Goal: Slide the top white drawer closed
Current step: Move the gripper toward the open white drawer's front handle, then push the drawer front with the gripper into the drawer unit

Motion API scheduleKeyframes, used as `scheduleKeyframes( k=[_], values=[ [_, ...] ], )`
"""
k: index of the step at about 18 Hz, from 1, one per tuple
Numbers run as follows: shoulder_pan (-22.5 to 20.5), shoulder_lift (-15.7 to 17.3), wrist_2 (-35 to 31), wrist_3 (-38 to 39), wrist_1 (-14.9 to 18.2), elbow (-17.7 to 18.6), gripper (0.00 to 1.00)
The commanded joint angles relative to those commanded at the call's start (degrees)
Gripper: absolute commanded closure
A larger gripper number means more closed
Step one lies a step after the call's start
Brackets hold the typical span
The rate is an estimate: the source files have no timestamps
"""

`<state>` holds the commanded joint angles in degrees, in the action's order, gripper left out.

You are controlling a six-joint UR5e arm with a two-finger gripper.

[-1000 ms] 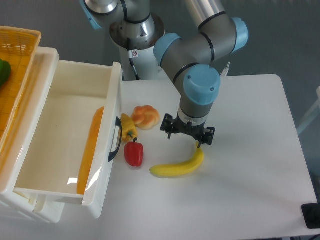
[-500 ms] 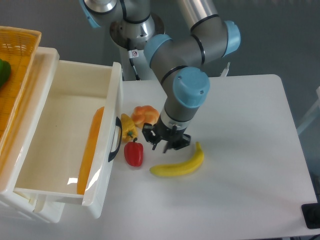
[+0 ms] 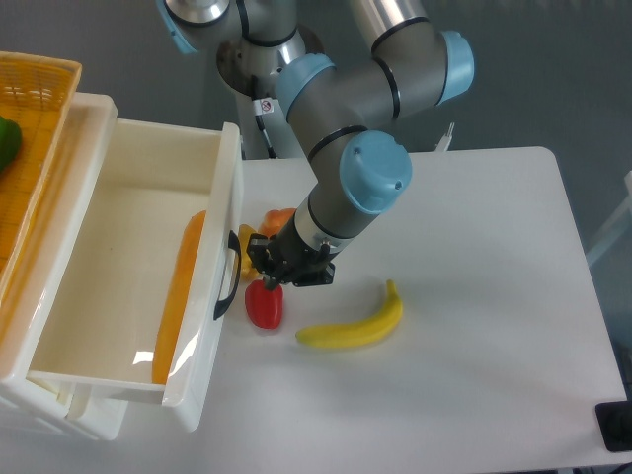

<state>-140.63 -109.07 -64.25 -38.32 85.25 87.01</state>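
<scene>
Top drawer wide open; closing push not started.

Nearest you, the top white drawer [image 3: 128,286] juts out at the left of the surface [image 3: 474,375], handle facing right. Beyond its front, red pepper [image 3: 264,303] and banana [image 3: 354,326] crowd the approach. Your pincer [image 3: 286,270] hovers above the pepper, near the handle; its jaws are shut. Room is tight there.

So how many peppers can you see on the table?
2. A red pepper sits beside the drawer handle, and a yellow pepper lies just behind it, partly hidden by the gripper. More could be hidden.
</scene>
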Motion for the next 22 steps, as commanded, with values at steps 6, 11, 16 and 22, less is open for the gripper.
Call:
scheduleKeyframes(
  k=[6, 11, 16, 22],
  values=[
    [0.4, 0.4, 1.8, 0.4, 0.3, 0.0, 1.0],
    [1.0, 0.7, 2.2, 0.4, 0.9, 0.0, 1.0],
    [1.6, 1.2, 2.5, 0.7, 1.1, 0.0, 1.0],
    [2.6, 1.9, 2.6, 0.8, 1.5, 0.1, 1.0]
  ],
)
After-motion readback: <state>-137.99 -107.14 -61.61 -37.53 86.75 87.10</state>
